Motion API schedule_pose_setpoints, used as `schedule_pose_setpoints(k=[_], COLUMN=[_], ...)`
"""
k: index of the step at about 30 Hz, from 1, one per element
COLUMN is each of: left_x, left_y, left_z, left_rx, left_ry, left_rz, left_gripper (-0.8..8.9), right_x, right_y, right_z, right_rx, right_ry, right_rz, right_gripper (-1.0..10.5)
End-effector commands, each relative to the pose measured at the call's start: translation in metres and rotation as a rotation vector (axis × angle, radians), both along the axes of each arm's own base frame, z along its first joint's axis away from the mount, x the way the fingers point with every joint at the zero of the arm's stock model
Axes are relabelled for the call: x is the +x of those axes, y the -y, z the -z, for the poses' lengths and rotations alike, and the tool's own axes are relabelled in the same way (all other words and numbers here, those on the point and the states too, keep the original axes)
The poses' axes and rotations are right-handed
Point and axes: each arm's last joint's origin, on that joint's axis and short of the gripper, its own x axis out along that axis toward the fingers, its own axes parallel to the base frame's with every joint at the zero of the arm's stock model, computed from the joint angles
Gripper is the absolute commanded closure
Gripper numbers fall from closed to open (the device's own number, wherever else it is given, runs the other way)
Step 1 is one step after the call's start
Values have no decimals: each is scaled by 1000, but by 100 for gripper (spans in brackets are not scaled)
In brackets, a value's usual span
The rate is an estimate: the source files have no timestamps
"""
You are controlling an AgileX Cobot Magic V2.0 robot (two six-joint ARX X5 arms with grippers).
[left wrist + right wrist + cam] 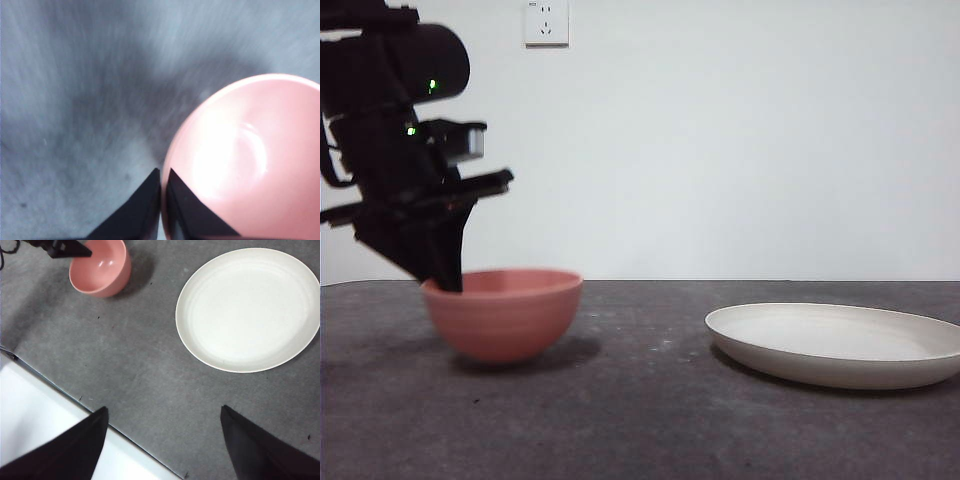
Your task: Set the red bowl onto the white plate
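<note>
The red bowl (pixel 505 315) is just being lifted at the left of the dark table, upright, with its shadow right under it. My left gripper (pixel 445 280) reaches down from the upper left and is shut on the bowl's left rim. In the left wrist view the left gripper (pixel 162 200) has one jaw outside the bowl (pixel 250 160) and one inside. The white plate (pixel 840 345) lies empty at the right, well apart from the bowl. My right gripper (pixel 162 410) is open and empty, high above the table's near edge, looking down on the bowl (pixel 100 267) and the plate (pixel 250 307).
A bare stretch of grey table (pixel 650 400) lies between bowl and plate. The table's edge and a white surface (pixel 30 405) beyond it show in the right wrist view. A wall socket (pixel 546 22) is on the white back wall.
</note>
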Motion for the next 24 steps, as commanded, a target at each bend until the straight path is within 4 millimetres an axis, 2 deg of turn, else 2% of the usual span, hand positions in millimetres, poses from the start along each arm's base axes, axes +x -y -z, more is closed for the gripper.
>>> schedule_pose_setpoints(k=[1, 9, 13, 17, 24], left_x=[0, -7, -8, -2, 16], left_y=[10, 53, 78, 103, 153], left_z=[-30, -88, -102, -101, -78], left_rx=[-49, -150, -188, -196, -180], left_ry=[90, 221, 245, 240, 194], left_rz=[8, 98, 146, 190, 262], left_gripper=[804, 804, 804, 804, 804], right_x=[0, 0, 0, 0, 0], right_y=[0, 0, 0, 0, 0], right_z=[-5, -5, -5, -5, -6], right_rx=[2, -4, -4, -4, 8], right_ry=[22, 22, 22, 23, 13], right_rz=[-6, 0, 0, 0, 15], right_gripper=[588, 588, 588, 588, 588])
